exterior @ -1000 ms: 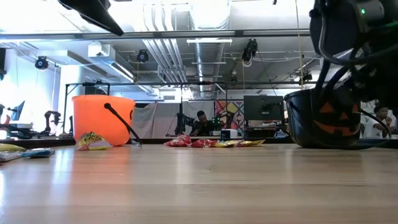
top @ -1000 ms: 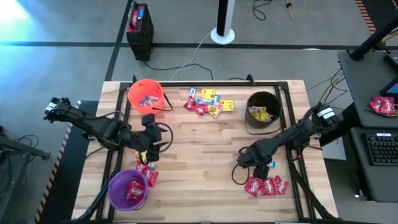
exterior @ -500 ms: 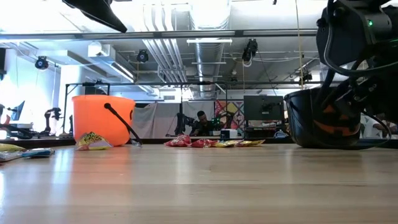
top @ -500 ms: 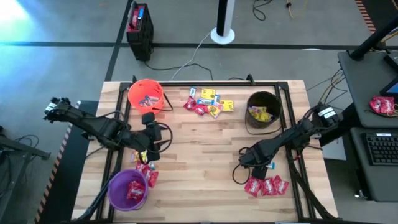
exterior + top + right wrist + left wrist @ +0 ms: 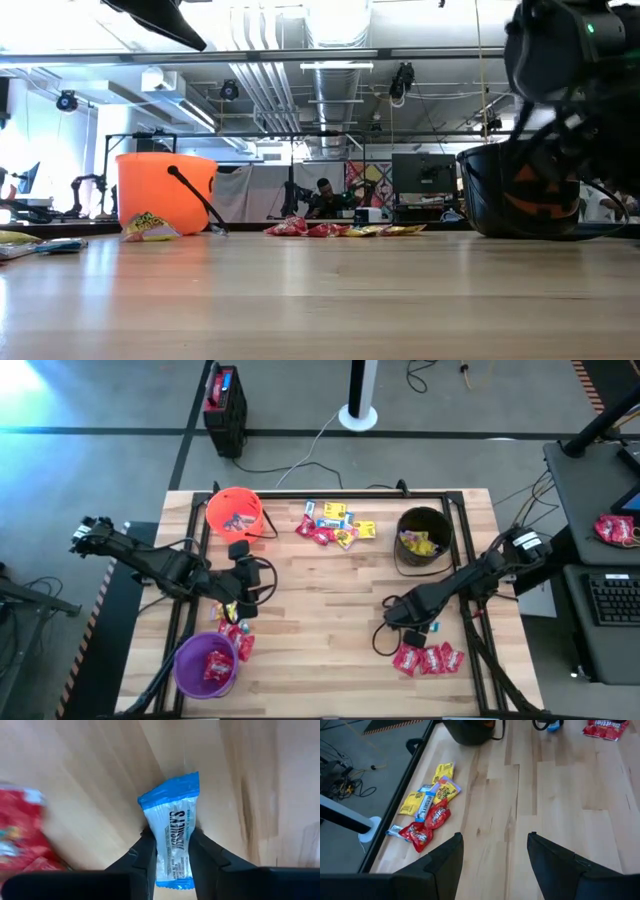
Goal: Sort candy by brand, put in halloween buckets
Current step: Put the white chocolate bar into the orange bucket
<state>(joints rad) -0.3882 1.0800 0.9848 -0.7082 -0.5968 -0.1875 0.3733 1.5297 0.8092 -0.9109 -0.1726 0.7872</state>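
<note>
My right gripper [image 5: 413, 631] points down at the near right of the table, its fingers [image 5: 145, 857] against a blue-and-white candy [image 5: 172, 832] that lies flat on the wood. Red candy packets [image 5: 428, 658] lie just nearer. My left gripper [image 5: 495, 855] hovers open over the table's left side, with nothing between its fingers. The orange bucket [image 5: 235, 512] stands far left, the black bucket [image 5: 423, 538] far right and the purple bucket [image 5: 206, 665] near left. A mixed candy pile [image 5: 335, 525] lies between the far buckets. My right gripper pinches the blue-and-white candy by its two long sides [image 5: 159, 851] between its two fingers, toward one end of the packet. The fingers come from above, pointing down, and lie along the packet's sides. The candy lies flat on the table.
A few loose candies [image 5: 235, 632] lie between my left gripper and the purple bucket. The middle of the table is bare wood [image 5: 320, 610]. A black frame runs along the table's edges [image 5: 470, 560]. A red bag [image 5: 615, 528] sits on a side desk.
My right hand has tipped a little over the blue-and-white candy without travelling across the table. My left arm has kept still.
</note>
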